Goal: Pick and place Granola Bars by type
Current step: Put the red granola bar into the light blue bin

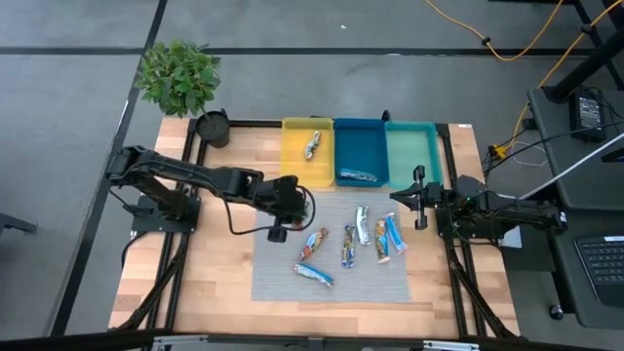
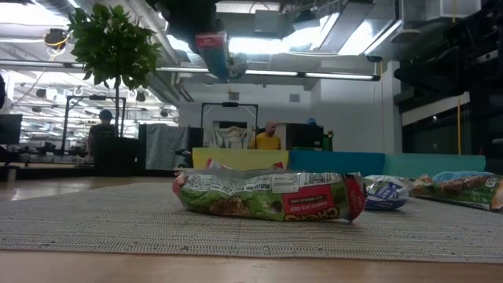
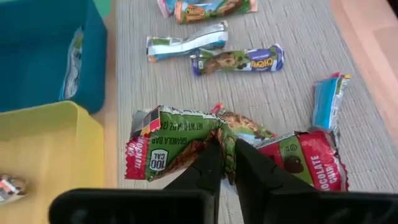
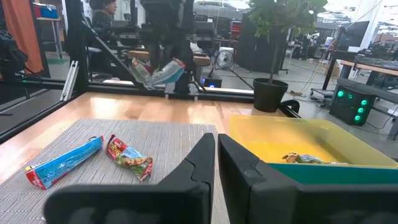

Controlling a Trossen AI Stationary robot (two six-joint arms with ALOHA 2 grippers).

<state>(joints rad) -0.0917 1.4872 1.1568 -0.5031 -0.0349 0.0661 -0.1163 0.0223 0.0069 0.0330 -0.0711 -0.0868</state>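
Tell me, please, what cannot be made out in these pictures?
- The bar in the left claw: its middle is hidden by the fingers in the left wrist view; too small in the high view.
- Bar in the yellow tray: its type is too small to tell from above, and it is cut off by the edge in the left wrist view.
- Green tray: the low view shows only its wall.
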